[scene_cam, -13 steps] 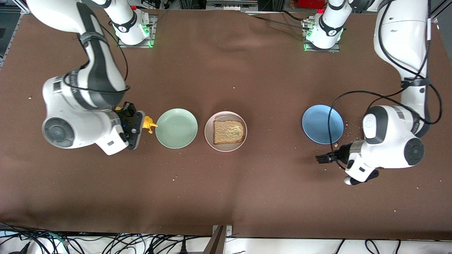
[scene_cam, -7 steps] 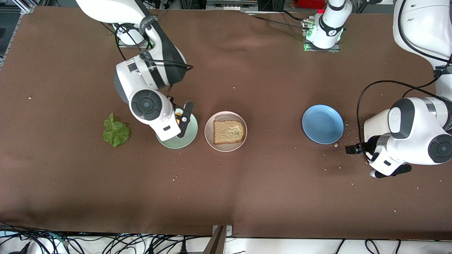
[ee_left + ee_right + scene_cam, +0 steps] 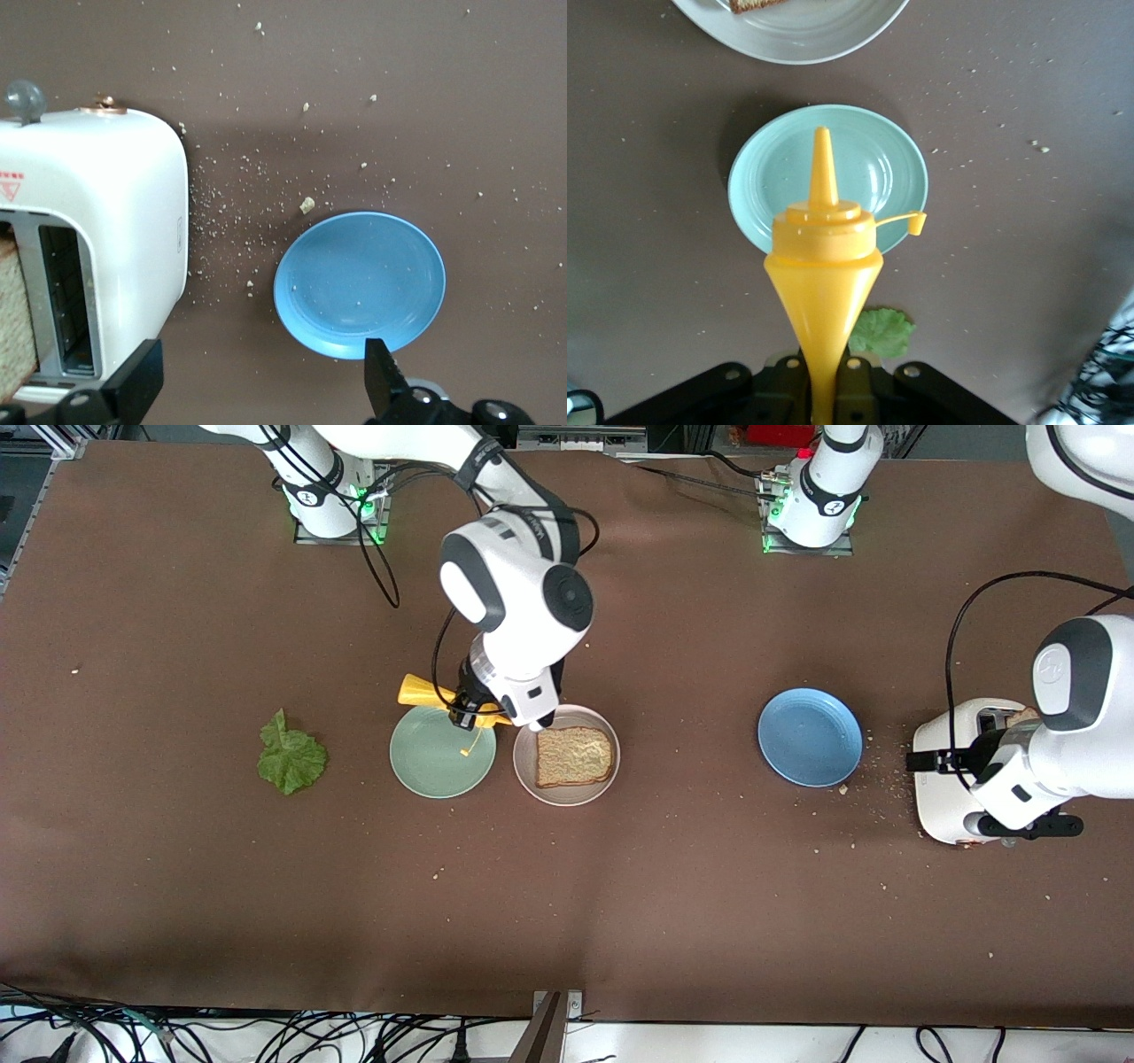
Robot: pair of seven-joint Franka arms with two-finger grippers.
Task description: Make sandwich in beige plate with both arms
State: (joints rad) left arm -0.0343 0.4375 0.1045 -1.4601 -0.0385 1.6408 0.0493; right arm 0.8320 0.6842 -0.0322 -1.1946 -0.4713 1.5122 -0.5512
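Hovering right end effector point(image 3: 469, 710) beside beige plate point(image 3: 567, 793)

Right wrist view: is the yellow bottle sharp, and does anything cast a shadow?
Right wrist view: the yellow bottle is sharp from nozzle to neck, and a soft shadow edges the green plate. Left wrist view: the toaster shades the crumbs beside it. Front view: even light, no glare.

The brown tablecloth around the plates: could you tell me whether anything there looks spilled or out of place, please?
Yes. The ruffled green lettuce leaf lies bare on the brown tablecloth toward the right arm's end, beside the empty mint-green plate. Pale crumbs are scattered between the round blue plate and the white toaster.
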